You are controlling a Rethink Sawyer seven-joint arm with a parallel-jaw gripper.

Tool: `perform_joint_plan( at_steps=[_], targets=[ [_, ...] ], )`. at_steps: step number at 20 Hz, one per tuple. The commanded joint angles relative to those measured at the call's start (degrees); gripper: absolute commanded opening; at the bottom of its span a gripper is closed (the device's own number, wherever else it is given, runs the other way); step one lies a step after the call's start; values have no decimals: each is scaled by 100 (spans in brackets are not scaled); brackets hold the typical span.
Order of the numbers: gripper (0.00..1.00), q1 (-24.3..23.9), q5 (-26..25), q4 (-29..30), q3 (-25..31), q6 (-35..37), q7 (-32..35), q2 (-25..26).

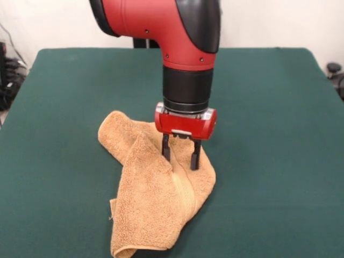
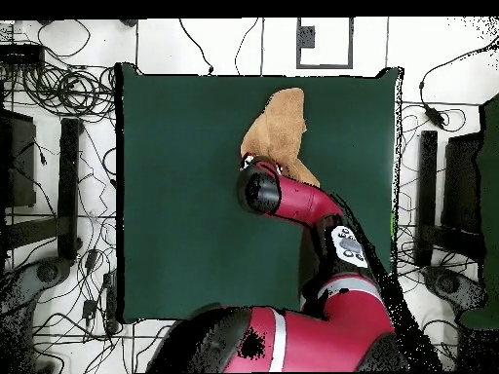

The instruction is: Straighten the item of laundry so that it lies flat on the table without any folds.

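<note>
I have the gripper [image 1: 180, 155] low over the towel [image 1: 156, 199], and its two dark fingers [image 1: 166, 148] stand apart with their tips down at the cloth, one on each side of a raised ridge. I think they are placed that way so they can pinch that ridge and pull it out, but they have not closed on it. The towel sits on the green table [image 1: 269, 177], near the edge closest to the front camera and a little to one side. It is not flat. It is bunched and folded over itself, with one flap lying across the middle and a long crease running down it. From above, the arm [image 2: 292, 200] covers part of the towel [image 2: 281, 127], so I can only see the part that sticks out past it toward the far table [image 2: 175, 195] edge. So I judge most of the job is not yet done. I looked for words or a brand name on the towel and the gripper, and I cannot read any.
</note>
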Motion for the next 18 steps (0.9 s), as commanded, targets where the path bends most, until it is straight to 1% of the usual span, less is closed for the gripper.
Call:
perform_joint_plan(
  at_steps=[1,6,8,11,13,18],
  targets=[
    [100,94,-267,308,1073,-130,568,66],
    [100,35,-239,437,1207,136,508,-132],
    [100,-111,-295,551,1456,180,413,-209],
    [100,-425,-394,678,2004,252,210,-215],
    [100,-516,-401,729,2230,278,226,-208],
    [100,-440,-392,704,2279,265,435,-202]
  ],
)
